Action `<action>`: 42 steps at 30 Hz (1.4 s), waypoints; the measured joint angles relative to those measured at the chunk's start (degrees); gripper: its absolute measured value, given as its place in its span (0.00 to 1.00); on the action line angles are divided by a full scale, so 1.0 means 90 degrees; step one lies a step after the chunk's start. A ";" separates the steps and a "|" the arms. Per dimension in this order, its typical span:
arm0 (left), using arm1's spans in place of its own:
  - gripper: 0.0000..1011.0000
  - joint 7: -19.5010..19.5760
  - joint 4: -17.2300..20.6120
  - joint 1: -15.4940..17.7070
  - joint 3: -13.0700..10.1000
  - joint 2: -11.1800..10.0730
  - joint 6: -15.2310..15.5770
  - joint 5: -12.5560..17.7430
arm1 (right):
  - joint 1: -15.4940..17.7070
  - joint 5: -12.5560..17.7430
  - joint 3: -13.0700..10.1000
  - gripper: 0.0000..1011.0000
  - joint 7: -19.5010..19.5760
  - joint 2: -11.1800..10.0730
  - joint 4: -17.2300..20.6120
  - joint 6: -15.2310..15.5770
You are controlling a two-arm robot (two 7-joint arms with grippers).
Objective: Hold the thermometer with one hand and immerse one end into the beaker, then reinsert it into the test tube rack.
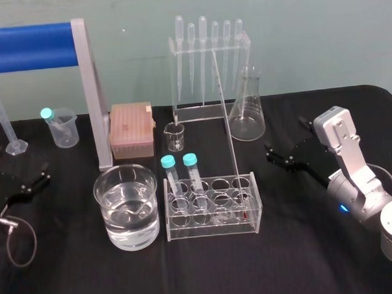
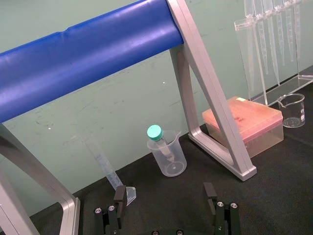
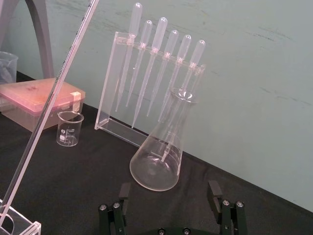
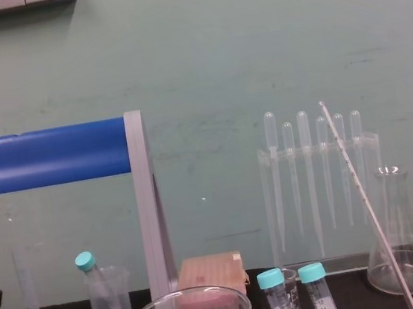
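While both grippers wait w/ fingers apart, left gripper (image 2: 165, 193) at the surface's left edge, right gripper (image 1: 284, 135) right of the rack (image 1: 213, 232), task looks unstarted. Thermometer (image 1: 226, 132) leans in rack's right end, red tip down. Beaker (image 1: 128, 241), part-filled w/ water, just left of rack. Remaining: grasp, dip, reinsert. In the way: two capped tubes (image 1: 190, 159) betw. thermometer & beaker; flask (image 1: 248, 118) and pipettes (image 1: 203, 49) behind.

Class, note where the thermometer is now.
In the head view the thermometer stands tilted at the right end of the test tube rack, right of the beaker, its top leaning toward the pipette stand.
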State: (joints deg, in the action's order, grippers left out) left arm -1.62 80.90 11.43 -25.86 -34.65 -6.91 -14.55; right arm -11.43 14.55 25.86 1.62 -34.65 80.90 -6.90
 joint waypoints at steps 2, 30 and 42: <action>1.00 0.0000 0.0000 0.0000 0.0000 0.0000 0.0000 0.0000 | 0.0000 0.0000 0.0000 0.99 0.0000 0.0000 0.0000 0.0000; 1.00 0.0000 0.0000 0.0000 0.0000 0.0000 0.0000 0.0000 | 0.0377 0.1154 -0.0857 0.99 -0.0561 0.0067 0.0727 -0.0165; 1.00 0.0000 0.0000 0.0000 0.0000 0.0000 0.0000 0.0000 | 0.0514 0.2644 -0.1354 0.99 -0.1921 0.0286 0.1517 -0.0258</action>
State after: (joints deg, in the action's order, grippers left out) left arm -1.62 80.90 11.43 -25.86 -34.65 -6.91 -14.55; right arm -6.81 38.34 13.68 -15.67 -32.08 94.56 -9.23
